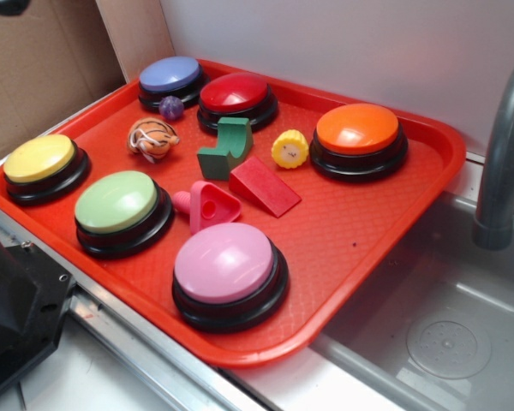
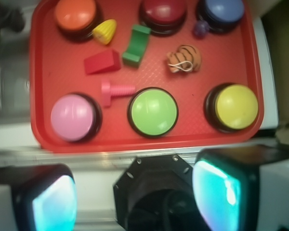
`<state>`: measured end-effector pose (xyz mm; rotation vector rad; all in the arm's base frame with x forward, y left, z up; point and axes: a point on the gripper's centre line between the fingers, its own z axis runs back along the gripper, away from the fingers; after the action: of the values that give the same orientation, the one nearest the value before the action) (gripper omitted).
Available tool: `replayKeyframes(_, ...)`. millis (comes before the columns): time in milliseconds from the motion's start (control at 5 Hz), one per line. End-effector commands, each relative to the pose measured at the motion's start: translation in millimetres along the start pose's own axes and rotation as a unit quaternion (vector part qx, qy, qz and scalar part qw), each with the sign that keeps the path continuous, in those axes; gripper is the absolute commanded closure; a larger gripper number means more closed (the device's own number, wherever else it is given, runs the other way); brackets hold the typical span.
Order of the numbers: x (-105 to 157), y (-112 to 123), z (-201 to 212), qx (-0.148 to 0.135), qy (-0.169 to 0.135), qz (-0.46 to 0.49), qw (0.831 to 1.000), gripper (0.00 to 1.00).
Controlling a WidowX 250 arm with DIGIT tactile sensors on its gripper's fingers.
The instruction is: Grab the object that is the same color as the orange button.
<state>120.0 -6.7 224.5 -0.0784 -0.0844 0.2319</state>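
Observation:
The object, a small rounded orange toy with white and dark stripes, lies on the red tray between the blue and yellow buttons. Across the tray, at the corner by the sink, stands the orange button with its glossy dome and black base. My gripper is open, its teal-padded fingers spread wide. It hovers high over the robot base, outside the tray's near edge and well away from the toy. Nothing is between the fingers. The exterior view shows only a bit of the gripper, at the top left edge.
The tray also holds red, blue, yellow, green and pink buttons. Among them lie a purple ball, yellow smiley toy, green block, red wedge and pink screw. A sink and faucet lie to the right.

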Motion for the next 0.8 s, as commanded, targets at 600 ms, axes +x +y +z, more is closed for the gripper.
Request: replayKeyframes(600,61,52,-87,0.066,-0.087,0.41,0.905,0.0)
